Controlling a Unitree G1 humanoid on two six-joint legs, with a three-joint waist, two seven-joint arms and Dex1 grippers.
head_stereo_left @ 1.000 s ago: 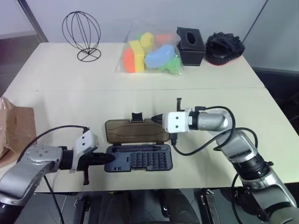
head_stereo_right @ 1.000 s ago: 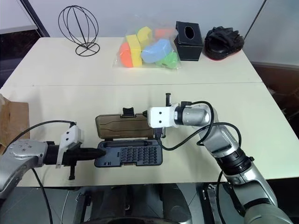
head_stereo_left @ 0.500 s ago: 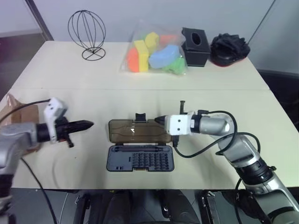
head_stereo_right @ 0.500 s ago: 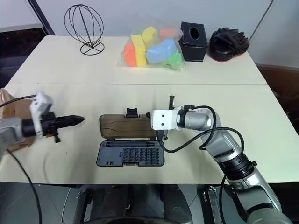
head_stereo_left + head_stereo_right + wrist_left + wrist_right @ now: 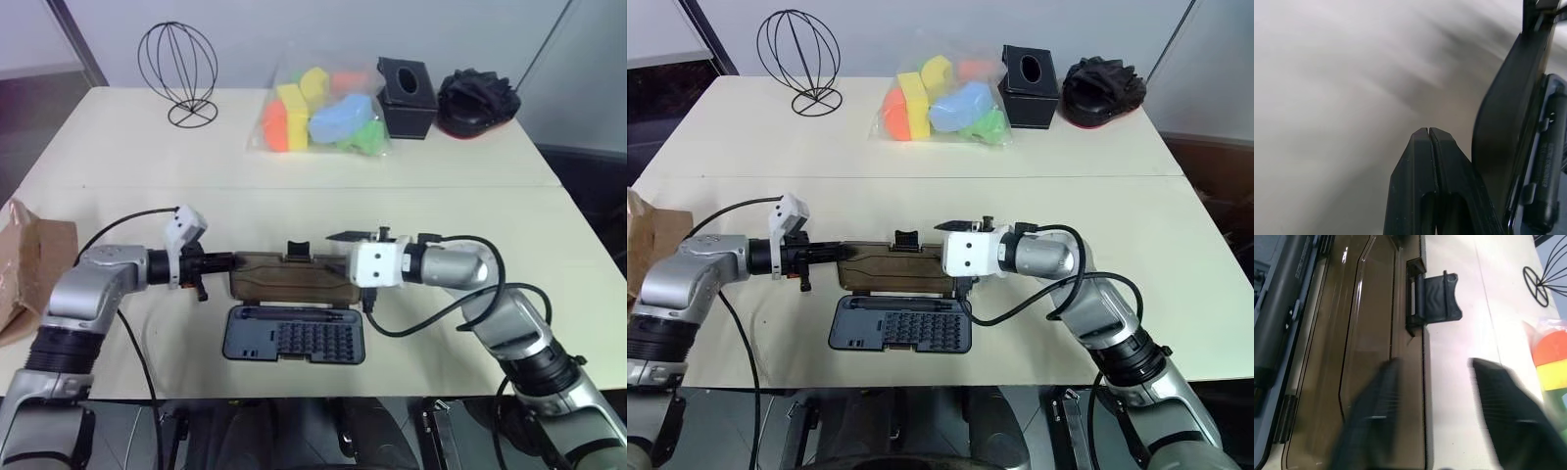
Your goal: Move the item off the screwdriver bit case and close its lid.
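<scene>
The screwdriver bit case (image 5: 294, 335) lies open near the front edge of the table (image 5: 470, 211), its dark tray of bits facing up. The lid (image 5: 291, 275) is raised off the table behind the tray, its broad face seen from the head camera, with the latch tab (image 5: 295, 251) on its far edge.

The left gripper (image 5: 227, 262) reaches in from the left with its jaws pressed tightly together and empty; the tip is at the lid's left end, but whether it actually touches cannot be told. In the left wrist view the closed fingers (image 5: 1442, 161) stand just beside the lid's dark edge, and most of the table behind is smeared by blur.

The right gripper (image 5: 345, 253) is at the lid's right end with its jaws spread. In the right wrist view one blurred finger (image 5: 1371, 416) lies over the lid's smoky surface and the other over the bare table beyond the lid's edge, so a grip on the lid cannot be made out.

The brown paper bag (image 5: 29, 269) rests at the table's left edge, well apart from the case and cut off by the frame; its handles cannot be seen.

Across the back of the table stand a wire sphere stand (image 5: 178, 73), a clear bag of coloured sponges (image 5: 321, 110), a black tissue box (image 5: 406, 84) and a black bundle (image 5: 477, 100).
</scene>
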